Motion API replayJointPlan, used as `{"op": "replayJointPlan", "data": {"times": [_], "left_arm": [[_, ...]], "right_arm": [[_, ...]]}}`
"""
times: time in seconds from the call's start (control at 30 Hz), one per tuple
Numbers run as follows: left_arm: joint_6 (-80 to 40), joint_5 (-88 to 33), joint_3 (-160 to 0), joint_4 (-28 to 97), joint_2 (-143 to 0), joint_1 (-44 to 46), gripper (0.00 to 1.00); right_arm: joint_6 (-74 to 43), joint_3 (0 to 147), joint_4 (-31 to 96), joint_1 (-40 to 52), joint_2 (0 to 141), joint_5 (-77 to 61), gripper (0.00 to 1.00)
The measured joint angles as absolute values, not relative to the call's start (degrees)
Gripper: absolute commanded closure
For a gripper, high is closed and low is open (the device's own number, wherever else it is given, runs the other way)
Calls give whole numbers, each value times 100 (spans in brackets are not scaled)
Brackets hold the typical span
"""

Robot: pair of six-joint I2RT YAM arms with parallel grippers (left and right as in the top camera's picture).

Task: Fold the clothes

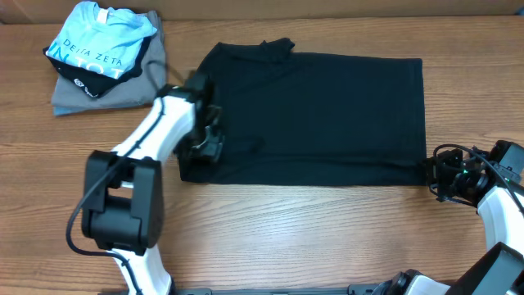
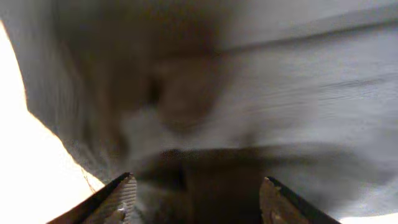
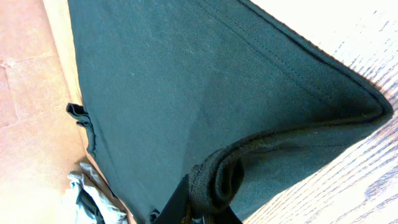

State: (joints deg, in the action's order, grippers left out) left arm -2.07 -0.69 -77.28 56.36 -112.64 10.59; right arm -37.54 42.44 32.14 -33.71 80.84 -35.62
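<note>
Item: black T-shirt (image 1: 319,115), one; lies flat across the middle of the tabletop (image 1: 327,238), long side running left to right, neck end toward the left edge, a rumpled bit of cloth at its far edge.

Left gripper (image 1: 205,139): at the shirt's left margin, low over the cloth; fingers apart, nothing seen held between them; the wrist view is blurred.

Right gripper (image 1: 434,174): at the shirt's near right corner; clamped on a bunched roll of hem.

Also present: light blue shirt (image 1: 98,37) on a grey folded shirt (image 1: 90,97), far left corner, just beside the black shirt's left end.

Hazards, judged: with only one corner pinched, a pull may drag the whole shirt instead of folding it; the small bunch may slip free; the open left fingers, so close, may snag and ruck the cloth.
</note>
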Motion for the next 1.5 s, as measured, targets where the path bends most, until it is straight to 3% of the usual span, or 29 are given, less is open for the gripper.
{"op": "replayJointPlan", "data": {"times": [0.37, 0.73, 0.93, 1.27, 1.5], "left_arm": [[-714, -711, -7310, 4786, -11266, 622, 39], [-803, -705, -7977, 5505, -11266, 469, 38], [-799, -711, -8468, 5365, -11266, 456, 47], [-799, -797, -7588, 4799, -11264, 825, 46], [-797, -794, -7354, 4641, -11266, 864, 61]], "right_arm": [[-3752, 4244, 3214, -3371, 8084, -3559, 94], [-3754, 4244, 3214, -3371, 8084, -3562, 94], [-3752, 4244, 3214, -3371, 8084, -3559, 94], [-3752, 4244, 3214, -3371, 8084, -3562, 94], [-3754, 4244, 3216, -3371, 8084, -3559, 94]]}}
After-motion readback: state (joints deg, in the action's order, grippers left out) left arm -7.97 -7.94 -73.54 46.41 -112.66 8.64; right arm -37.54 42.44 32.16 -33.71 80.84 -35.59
